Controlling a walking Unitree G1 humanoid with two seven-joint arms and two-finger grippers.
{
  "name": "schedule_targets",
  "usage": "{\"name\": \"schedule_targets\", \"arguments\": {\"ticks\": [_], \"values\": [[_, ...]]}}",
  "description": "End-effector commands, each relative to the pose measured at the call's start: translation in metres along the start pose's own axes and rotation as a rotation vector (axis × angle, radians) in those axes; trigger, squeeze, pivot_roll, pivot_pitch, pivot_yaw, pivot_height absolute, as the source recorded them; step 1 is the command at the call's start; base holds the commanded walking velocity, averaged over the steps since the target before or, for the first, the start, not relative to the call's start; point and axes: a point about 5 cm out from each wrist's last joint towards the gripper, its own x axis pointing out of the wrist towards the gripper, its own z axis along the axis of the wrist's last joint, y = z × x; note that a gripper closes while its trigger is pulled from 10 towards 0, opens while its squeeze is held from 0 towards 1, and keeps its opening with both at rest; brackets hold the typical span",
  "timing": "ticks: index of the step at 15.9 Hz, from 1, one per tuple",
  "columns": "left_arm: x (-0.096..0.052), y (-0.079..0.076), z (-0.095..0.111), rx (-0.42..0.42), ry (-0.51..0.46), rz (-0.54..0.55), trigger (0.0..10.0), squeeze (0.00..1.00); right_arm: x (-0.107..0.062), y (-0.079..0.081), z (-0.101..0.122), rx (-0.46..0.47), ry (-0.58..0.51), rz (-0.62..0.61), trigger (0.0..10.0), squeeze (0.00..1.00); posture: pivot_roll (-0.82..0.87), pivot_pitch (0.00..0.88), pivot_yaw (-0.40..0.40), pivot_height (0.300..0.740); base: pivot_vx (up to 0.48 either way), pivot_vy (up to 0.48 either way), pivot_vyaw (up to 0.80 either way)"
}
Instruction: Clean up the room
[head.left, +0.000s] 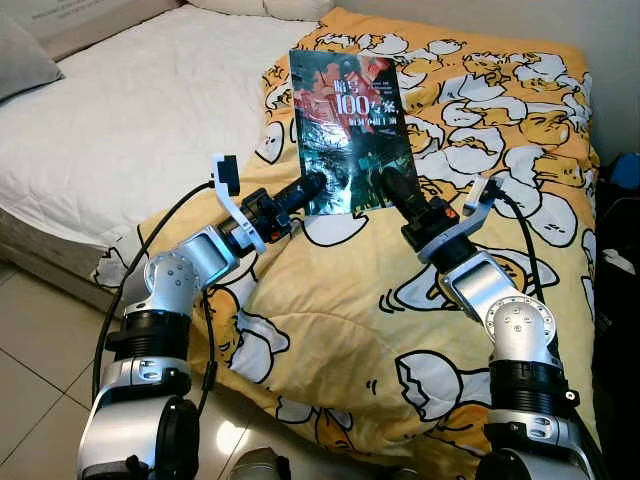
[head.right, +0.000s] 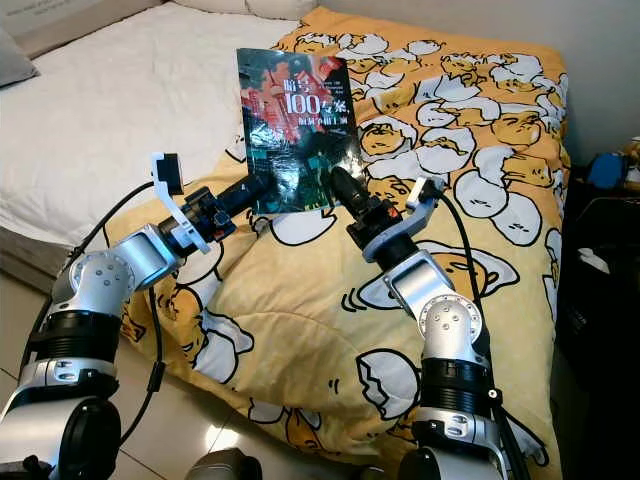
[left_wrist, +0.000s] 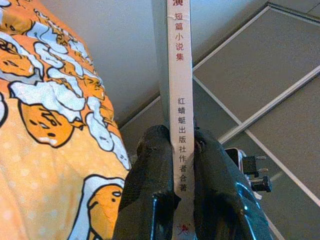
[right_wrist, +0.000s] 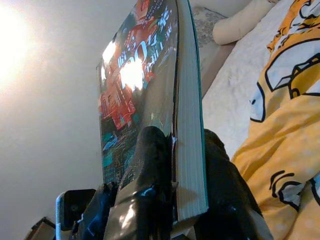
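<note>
A bed (head.left: 120, 130) with a white quilted cover carries a yellow egg-print blanket (head.left: 480, 150) spread over its right side and hanging toward the tiled floor (head.left: 40, 340).

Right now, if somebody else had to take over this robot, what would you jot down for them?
Left claw: shut on the book, clamping its spine edge near the bottom.
Right claw: shut on the same book, on the page edge near the bottom.
The book is held upright, cover facing the robot, lifted above the yellow egg-print blanket on the bed.
Done: book picked up with both claws.
Left: carry it to wherever books belong and set it down; the rumpled blanket may still need straightening.
</note>
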Motion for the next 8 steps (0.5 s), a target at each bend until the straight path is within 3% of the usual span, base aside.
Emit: {"name": "schedule_targets", "arguments": {"ticks": [1,2,5,8], "values": [[0.000,-0.004,0.002,0.059,0.034,-0.006,10.0,0.00,-0.002,-0.004,-0.001,-0.018,0.001,-0.028,0.0,0.00,0.01,0.000,0.053,0.740,0.000,0.000,0.00],[-0.002,0.000,0.000,0.066,0.047,0.024,10.0,1.00,-0.005,-0.005,0.000,-0.013,-0.024,-0.040,0.0,0.00,0.01,0.000,0.055,0.740,0.000,0.000,0.00],[-0.006,0.007,0.002,0.062,0.036,0.075,10.0,1.00,-0.009,-0.011,0.006,-0.020,-0.094,-0.070,0.0,0.00,0.01,0.000,0.063,0.740,0.000,0.000,0.00],[-0.020,0.018,0.008,0.047,-0.015,0.169,10.0,1.00,-0.020,-0.023,0.020,-0.051,-0.179,-0.149,0.0,0.00,0.01,0.000,0.076,0.740,0.000,0.000,0.00]]}}
